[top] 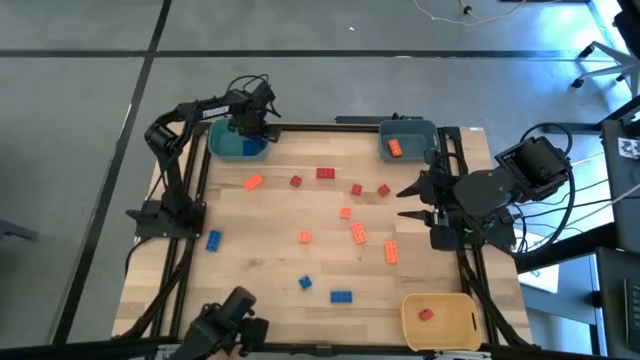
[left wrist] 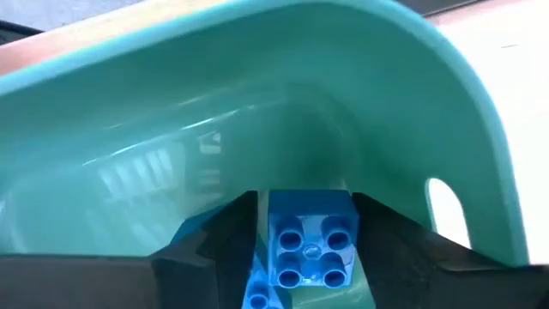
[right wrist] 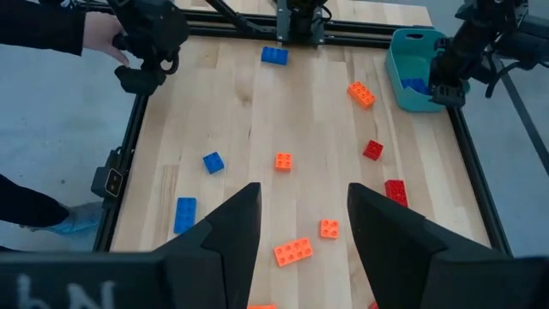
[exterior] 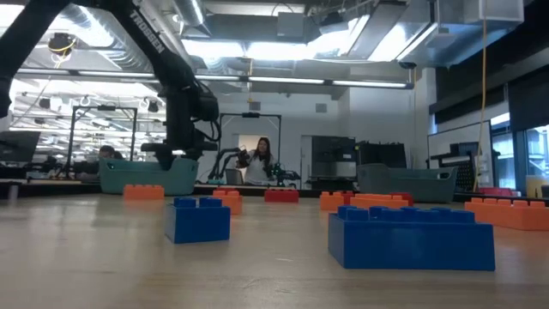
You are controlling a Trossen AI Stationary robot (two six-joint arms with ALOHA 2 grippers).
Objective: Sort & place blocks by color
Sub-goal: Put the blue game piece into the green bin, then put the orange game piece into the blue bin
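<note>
My left gripper [top: 250, 128] points down into the teal bin [top: 222, 145] at the table's far left corner. It is open, with a blue block [left wrist: 310, 245] studs-up between its fingers and a second blue block [left wrist: 257, 293] lower in the bin. My right gripper [top: 404, 201] hangs open and holds nothing, high over the table's right side. Orange [top: 358, 233], red [top: 326, 173] and blue [top: 341, 297] blocks lie flat across the wooden table. My left gripper has its two fingers on either side of the blue block's side walls [left wrist: 273, 225], coming from above. A thin strip of bin shows between one finger [left wrist: 232, 245] and the block. I cannot tell whether the other finger [left wrist: 386, 249] touches it.
A grey-blue bin [top: 420, 128] at the far right holds an orange block [top: 394, 148]. A yellow bin [top: 455, 320] at the near right holds a red block [top: 425, 314]. A person's hand [right wrist: 111, 45] and a dark device [right wrist: 147, 39] are at the near left corner.
</note>
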